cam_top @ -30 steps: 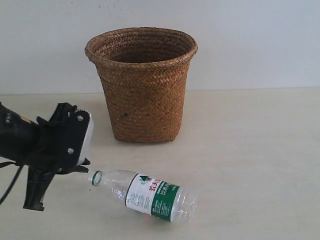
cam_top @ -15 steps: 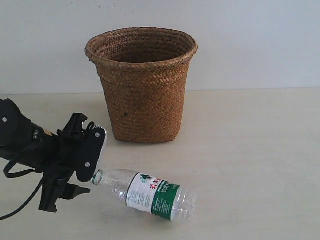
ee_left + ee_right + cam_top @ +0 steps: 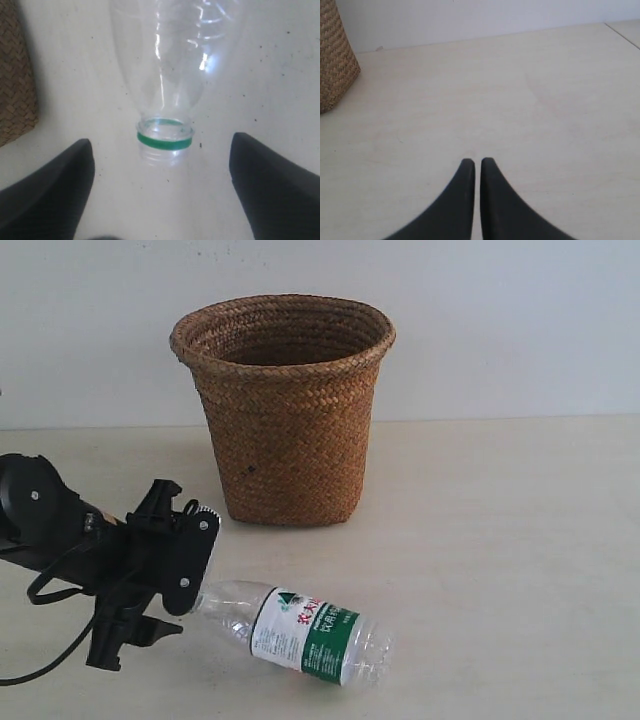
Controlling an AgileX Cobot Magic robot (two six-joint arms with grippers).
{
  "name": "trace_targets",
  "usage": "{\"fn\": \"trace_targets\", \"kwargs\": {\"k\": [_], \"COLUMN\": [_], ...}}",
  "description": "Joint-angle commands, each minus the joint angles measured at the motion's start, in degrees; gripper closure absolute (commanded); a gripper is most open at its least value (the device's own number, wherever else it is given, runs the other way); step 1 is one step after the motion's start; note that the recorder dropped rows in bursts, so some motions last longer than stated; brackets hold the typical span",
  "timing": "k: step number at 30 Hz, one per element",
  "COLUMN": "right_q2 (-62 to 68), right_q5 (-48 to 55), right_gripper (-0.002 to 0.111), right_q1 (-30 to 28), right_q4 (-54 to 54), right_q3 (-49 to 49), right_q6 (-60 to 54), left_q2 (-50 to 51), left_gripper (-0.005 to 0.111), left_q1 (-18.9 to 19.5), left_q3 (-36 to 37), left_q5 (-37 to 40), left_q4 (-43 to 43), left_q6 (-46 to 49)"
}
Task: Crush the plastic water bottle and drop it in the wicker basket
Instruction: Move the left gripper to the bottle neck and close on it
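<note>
Two jobs on the card, crush then drop, and neither begun by the look of it. Down in front of the wicker basket [image 3: 285, 410], flat on its side on the table [image 3: 500, 540] and apart from the weave: plastic water bottle [image 3: 300, 632], uncrushed, open neck pointing out past the basket's left side. Left gripper [image 3: 185, 595] low at that neck end, spread wide, gripping nothing, green neck ring [image 3: 165, 141] dead centre in the gap and touching neither finger. Probably lined up that way to take the stiff neck as an anchor, leaving the soft ribbed body free for squashing. Right gripper [image 3: 477, 162] pressed shut on nothing, off to one side of the basket over bare table, presumably held back for the body. Looks like a closing pinch next; worth watching for a roll, being round and light.
</note>
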Motion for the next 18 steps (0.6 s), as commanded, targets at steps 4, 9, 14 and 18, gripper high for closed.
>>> {"fn": "trace_targets", "kwargs": {"k": [4, 9, 14, 18], "right_q2": [-0.3, -0.3, -0.3, -0.3], "right_q5": [-0.3, -0.3, -0.3, -0.3], "right_gripper": [0.107, 0.107, 0.107, 0.107], "right_q1": [-0.2, -0.2, -0.2, -0.2], "right_q4": [-0.3, -0.3, -0.3, -0.3], "right_q3": [0.0, 0.0, 0.0, 0.0], "right_q6": [-0.2, -0.2, -0.2, -0.2], "left_q2": [2.1, 2.8, 3.3, 4.4], "left_gripper": [0.043, 0.043, 0.043, 0.043], "left_q1": [-0.2, -0.5, -2.2, -2.7], "left_q3": [-0.4, -0.4, -1.4, -2.4], "left_q5": [-1.4, -1.9, -2.6, -2.6], "left_q4": [-0.4, -0.4, -0.4, -0.4], "left_q6": [0.3, 0.9, 1.4, 1.4]}}
